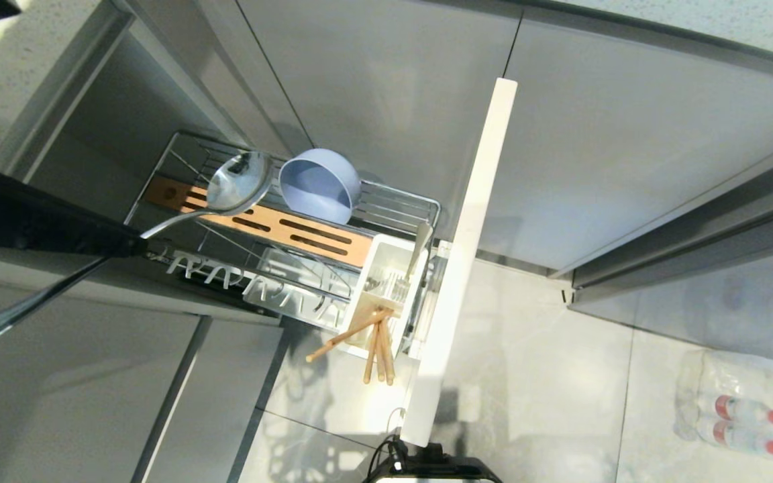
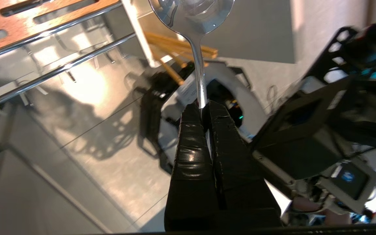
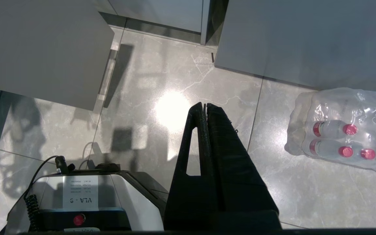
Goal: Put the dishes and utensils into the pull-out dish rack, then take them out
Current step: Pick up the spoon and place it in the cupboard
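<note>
My left gripper [image 1: 138, 243] reaches in from the left and is shut on the spoon [image 1: 239, 182], whose shiny bowl hangs over the left end of the pull-out dish rack [image 1: 396, 194]. In the left wrist view the gripper [image 2: 204, 107] pinches the spoon [image 2: 192, 14] on its thin neck. The grey-blue bowl [image 1: 319, 184] lies tilted on its side in the rack behind the wooden bar [image 1: 272, 225]. Wooden chopsticks [image 1: 376, 345] stick out of the white caddy [image 1: 368, 263]. My right gripper [image 3: 204, 105] is shut and parked above the floor. The plate is out of view.
The rack's tall front panel [image 1: 468, 255] stands edge-on to the right of the caddy. Grey cabinet doors surround the opening. A wrapped pack of water bottles [image 1: 749, 409] lies on the tiled floor at the right. My base [image 1: 427, 464] is below.
</note>
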